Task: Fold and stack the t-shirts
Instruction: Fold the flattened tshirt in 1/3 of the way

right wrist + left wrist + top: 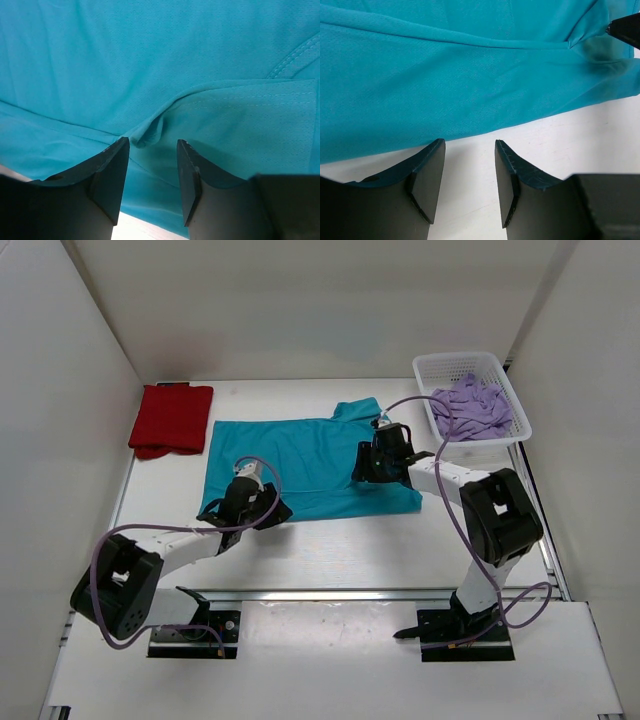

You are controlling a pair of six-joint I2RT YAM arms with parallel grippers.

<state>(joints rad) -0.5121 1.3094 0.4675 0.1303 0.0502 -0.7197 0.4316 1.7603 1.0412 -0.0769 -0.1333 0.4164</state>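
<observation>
At far right, the basket [455,364] holds a lavender t-shirt [478,408] (crumpled).

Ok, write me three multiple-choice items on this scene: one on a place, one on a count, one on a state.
1. Where is the purple t-shirt?
A. in the white basket
B. at the near edge
C. in the far left corner

2. How many t-shirts are in view?
A. two
B. three
C. four

3. How does the teal t-shirt lie?
A. rolled into a ball
B. hanging off the edge
C. spread out on the table

Answers:
1 A: it sits bunched inside the basket at the far right.
2 B: the red t-shirt, the teal one and the purple one.
3 C: it lies opened out in the middle.
</observation>
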